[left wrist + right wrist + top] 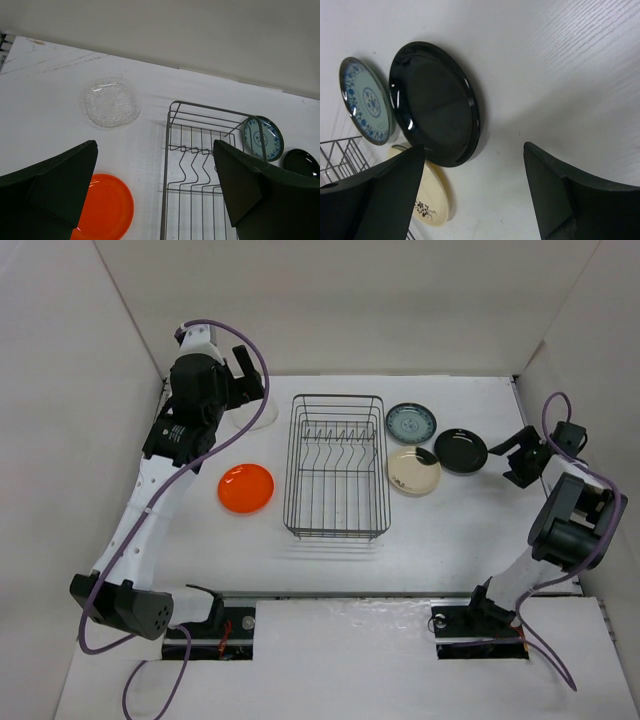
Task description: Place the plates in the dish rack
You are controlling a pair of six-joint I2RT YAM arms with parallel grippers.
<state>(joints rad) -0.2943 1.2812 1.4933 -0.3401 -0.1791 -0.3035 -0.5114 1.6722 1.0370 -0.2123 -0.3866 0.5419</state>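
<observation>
The dark wire dish rack stands mid-table with no plates in it. The orange plate lies left of it. The clear plate lies at the back left, partly under my left gripper, which hovers open and empty. The teal patterned plate, cream plate and black plate lie right of the rack. My right gripper is open and empty just right of the black plate. The left wrist view shows the clear plate, orange plate and rack. The right wrist view shows the black plate.
White walls enclose the table on the left, back and right. The right wrist view also shows the teal plate, the cream plate and a corner of the rack. Bare table lies in front of the rack.
</observation>
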